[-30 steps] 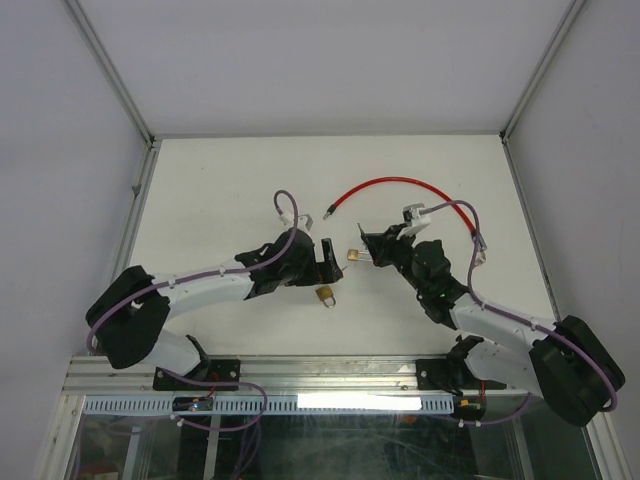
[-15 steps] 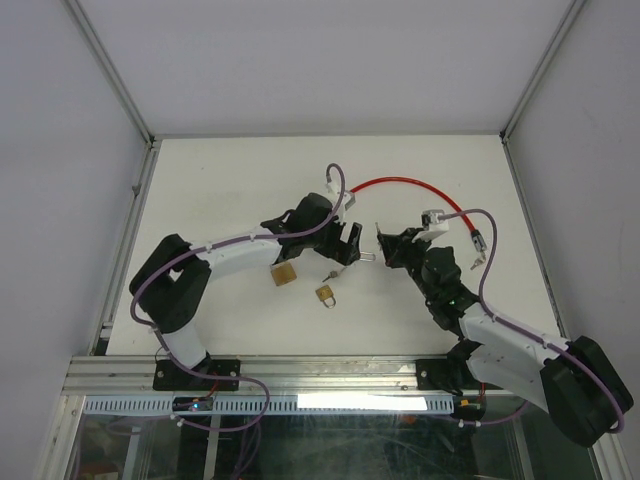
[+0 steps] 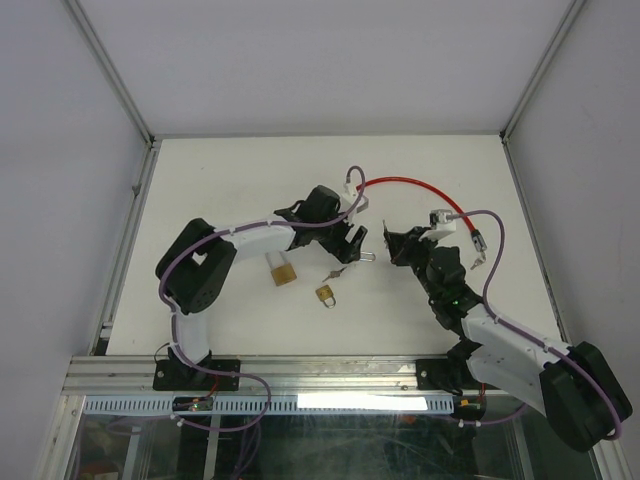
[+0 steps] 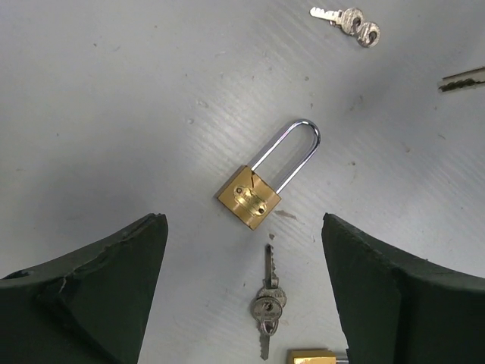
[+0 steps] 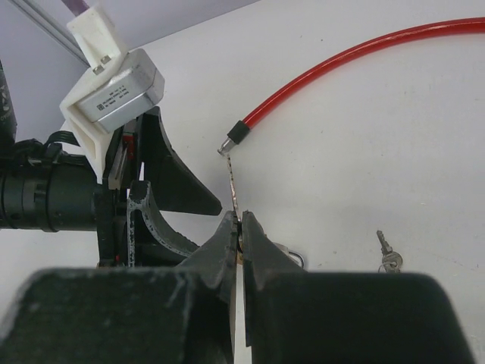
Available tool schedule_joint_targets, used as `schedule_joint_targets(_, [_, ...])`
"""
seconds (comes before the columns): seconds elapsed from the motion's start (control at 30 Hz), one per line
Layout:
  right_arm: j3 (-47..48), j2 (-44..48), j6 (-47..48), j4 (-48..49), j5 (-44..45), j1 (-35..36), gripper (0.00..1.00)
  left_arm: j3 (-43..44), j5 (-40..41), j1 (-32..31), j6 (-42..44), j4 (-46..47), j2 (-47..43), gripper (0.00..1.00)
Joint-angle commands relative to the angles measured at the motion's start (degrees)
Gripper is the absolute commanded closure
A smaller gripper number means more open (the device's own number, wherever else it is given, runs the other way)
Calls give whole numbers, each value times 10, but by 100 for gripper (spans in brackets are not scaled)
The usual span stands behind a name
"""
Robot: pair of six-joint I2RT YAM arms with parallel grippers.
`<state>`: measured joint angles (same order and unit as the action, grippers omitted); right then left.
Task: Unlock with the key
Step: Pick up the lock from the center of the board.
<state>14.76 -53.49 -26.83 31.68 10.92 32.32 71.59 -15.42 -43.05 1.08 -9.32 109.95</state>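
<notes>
Brass padlock point(image 4: 250, 197) is framed flat on the white surface point(image 4: 114, 114) beneath the wide-spread left pincer point(image 3: 348, 243), while a key point(image 3: 367, 256) is pinched in the closed right pincer point(image 5: 241, 227). Lock pickup is judged in hand; next, its body must be clamped and steadied for insertion.

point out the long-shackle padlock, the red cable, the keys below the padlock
padlock point(image 4: 248, 199), left wrist view, brass body
red cable point(image 5: 341, 62), right wrist view, red sheath
keys point(image 4: 267, 305), left wrist view, round heads
</notes>
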Motion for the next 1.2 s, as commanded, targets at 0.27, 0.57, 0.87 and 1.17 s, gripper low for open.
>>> schedule_joint_targets(0.27, [-8, -3, -23, 34, -32, -20, 100, -121, 181, -71, -269, -26, -160, 14])
schedule_joint_targets(0.57, [-8, -4, -30, 38, -47, -26, 100, -132, 283, -134, -413, -111, -157, 7])
schedule_joint_targets(0.87, [-7, -16, -32, 46, -60, -28, 100, -146, 282, -152, -457, -130, -148, 1])
schedule_joint_targets(1.17, [-4, -37, -37, 61, -78, -31, 100, -138, 348, -132, -478, -195, -192, 1])
